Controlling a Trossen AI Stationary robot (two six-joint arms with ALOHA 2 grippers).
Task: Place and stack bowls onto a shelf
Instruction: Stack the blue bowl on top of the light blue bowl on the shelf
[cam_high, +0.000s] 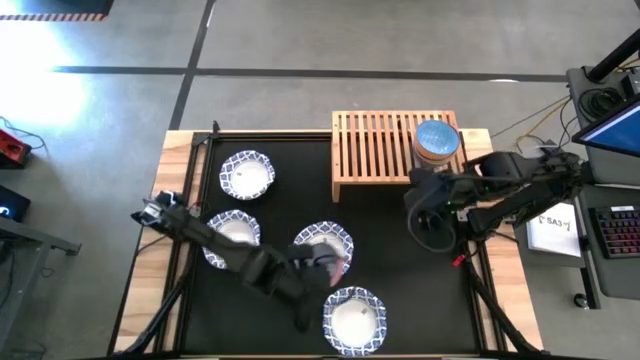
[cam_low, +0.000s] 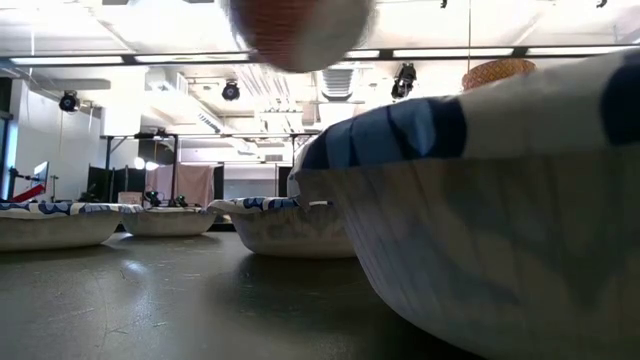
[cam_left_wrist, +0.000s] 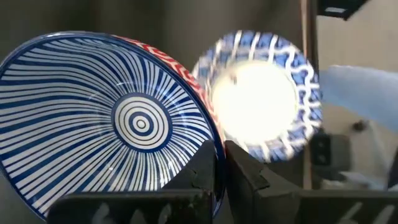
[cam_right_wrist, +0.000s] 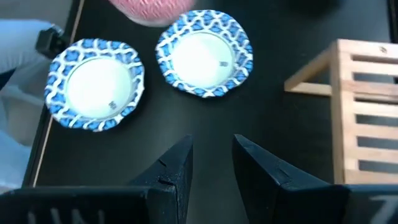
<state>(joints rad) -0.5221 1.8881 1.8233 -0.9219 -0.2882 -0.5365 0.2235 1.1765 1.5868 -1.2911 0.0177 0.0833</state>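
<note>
Blue-striped small bowl (red outside) pinched in left claw.

2 dark, near-black robot arms built from chunky jointed segments. The left arm is a slim dark link that thickens toward its wrist, with a small pale grey fitting at its 9 o'clock end. The right arm is bulkier, with rounded joint housings, a thin cable along it and a small red mark beneath. The right claw has 2 matte black, wedge-shaped fingers on a flat black crossbar. The left claw has similar angular black fingers.
</note>
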